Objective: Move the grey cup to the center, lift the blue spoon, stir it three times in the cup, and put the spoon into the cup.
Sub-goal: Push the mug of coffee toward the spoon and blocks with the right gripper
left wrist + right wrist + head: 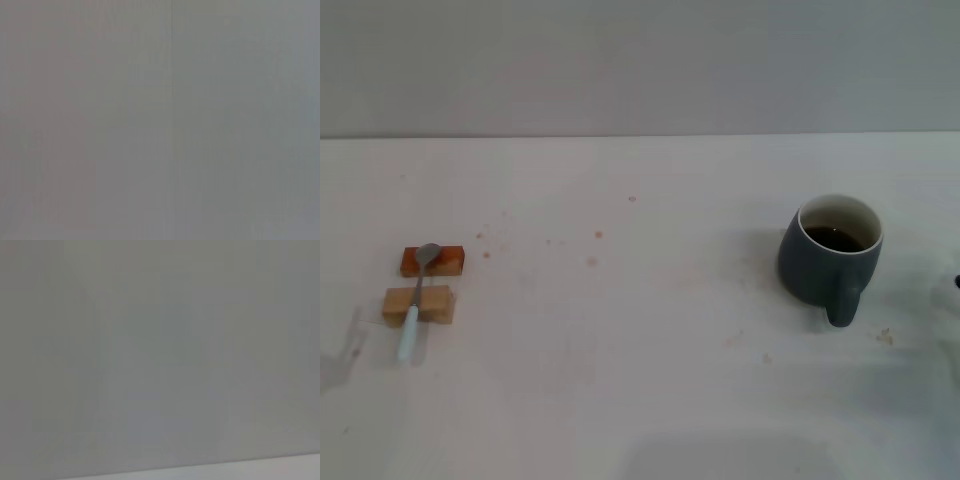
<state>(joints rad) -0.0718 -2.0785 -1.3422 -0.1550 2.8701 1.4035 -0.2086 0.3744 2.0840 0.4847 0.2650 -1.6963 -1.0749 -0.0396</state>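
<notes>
the grey cup (830, 255) stands upright on the right side of the white table (640, 350), well apart from the middle. its loop handle faces the robot, and a dark liquid sits low inside its white interior. small brownish specks and stains dot the tabletop between the cup and the left side.

the blue spoon (417, 303) lies far over on the left of the table. its grey metal bowl rests on a reddish-brown wooden block (432, 261), its neck crosses a paler wooden block (418, 304) just nearer the robot, and the light-blue handle runs past that block with its end down by the table. the two blocks sit close together, one behind the other, with a narrow gap between them.

neither the left gripper nor the right gripper appears in the head view, apart from a tiny dark sliver at the right edge that cannot be identified. the left wrist view shows only a flat grey surface; the right wrist view shows the same, with a pale strip along one edge. whether either gripper is released or clenched cannot be told, since neither is visible.
</notes>
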